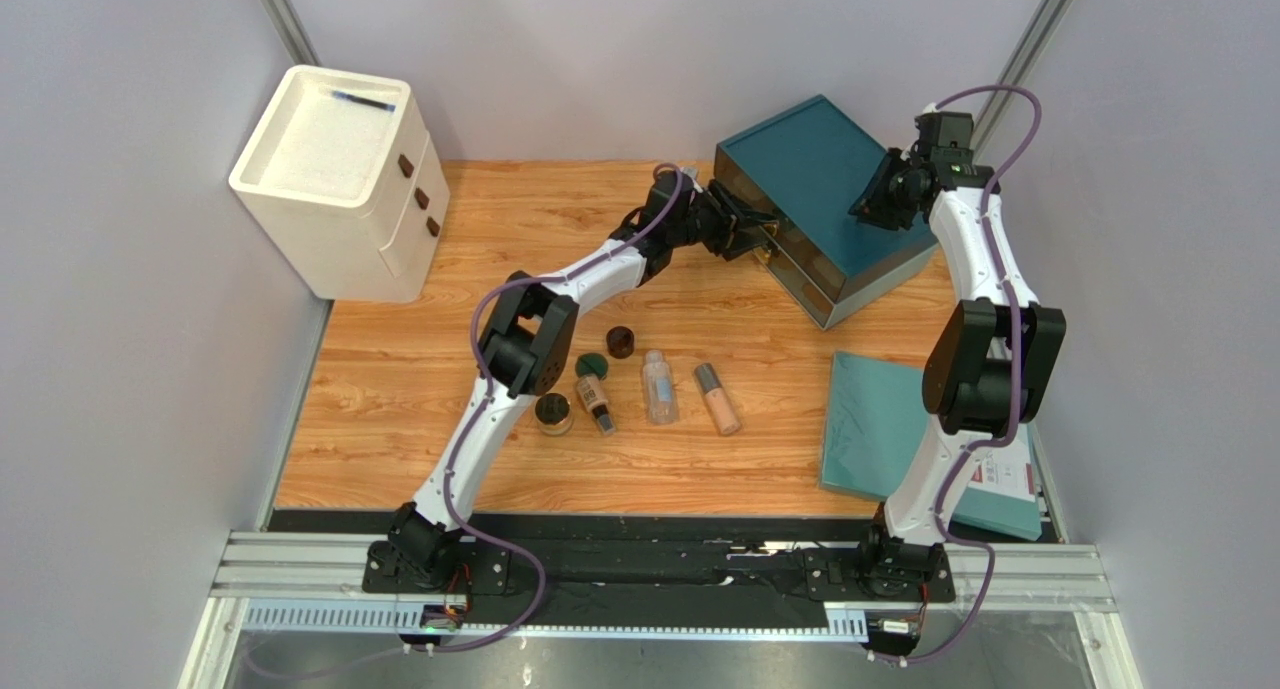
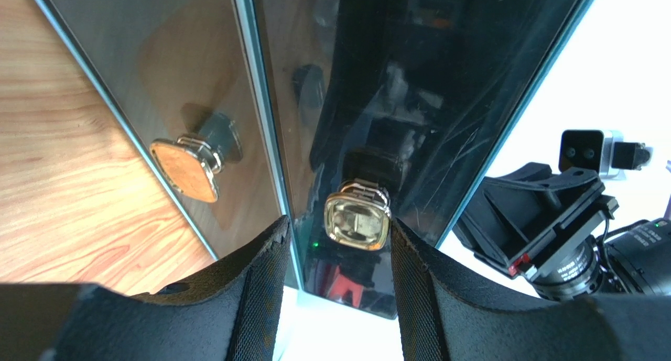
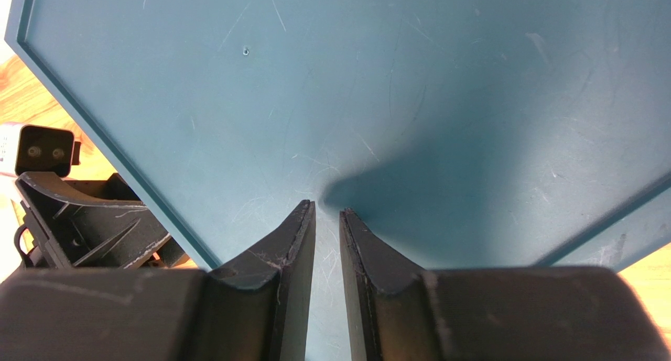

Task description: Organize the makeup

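Left gripper is at the front face of the teal box. Its fingers sit either side of the gold knob, parted and not clamped (gap visible on one side). A second knob is on the neighbouring drawer front.

Right gripper is on top of the box, tips at the lid. Its fingers are slightly parted with a thin slit and grip nothing.

The makeup lies loose on the wooden table, on the near side of the box and apart from it. Peach tube is closest to the box, then clear bottle, dark jar, green disc, brown bottle and second disc. None is held.

White cabinet stands well left of the box. A flat teal panel lies just on its near side.
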